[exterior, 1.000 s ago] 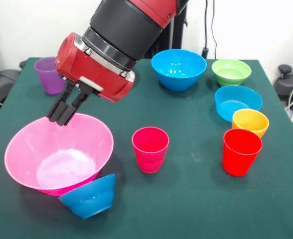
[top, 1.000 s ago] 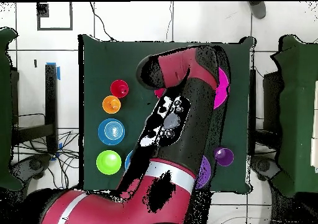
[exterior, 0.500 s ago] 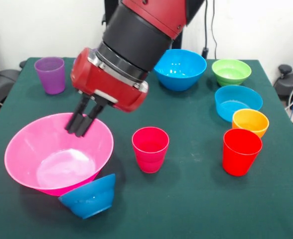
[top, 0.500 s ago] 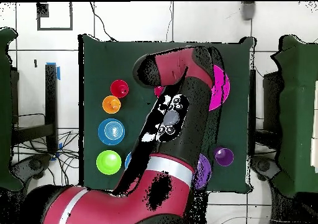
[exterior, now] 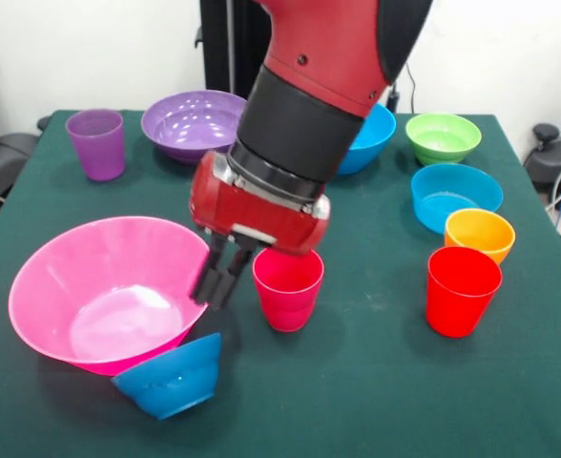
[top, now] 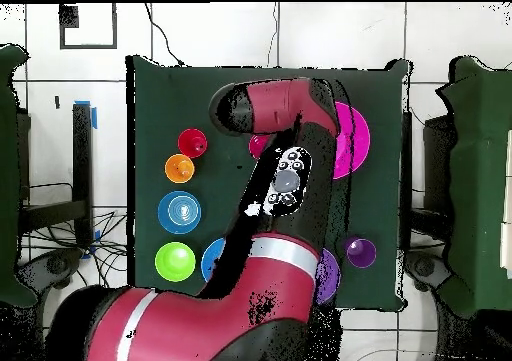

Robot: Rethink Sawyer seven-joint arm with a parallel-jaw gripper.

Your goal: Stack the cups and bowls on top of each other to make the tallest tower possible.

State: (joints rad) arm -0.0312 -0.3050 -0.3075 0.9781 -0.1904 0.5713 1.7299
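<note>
My gripper [exterior: 218, 280] hangs well above the table with its fingers pressed together and empty, over the gap between the huge pink bowl [exterior: 109, 296] and the magenta cup [exterior: 287, 286]. The pink bowl holds nothing. A small bright blue bowl [exterior: 171, 375] leans tilted against its front. The red cup [exterior: 463, 291] stands at the right and the purple cup [exterior: 96, 143] at the back left. Purple bowl [exterior: 190, 122], large blue bowl [exterior: 374, 134] partly behind the arm, green bowl [exterior: 442, 136], cyan bowl [exterior: 455, 194] and orange cup [exterior: 479, 232] stand separately.
In the overhead view the arm [top: 285, 192] covers the table's middle. The pink bowl [top: 355, 142], red cup [top: 192, 142] and green bowl [top: 175, 261] show around it. Table edges lie close to the purple cup and the orange cup.
The gripper has swung from above the pink bowl's back rim, across the bowl, down to above the gap beside the magenta cup. The purple bowl is now uncovered behind the arm.
</note>
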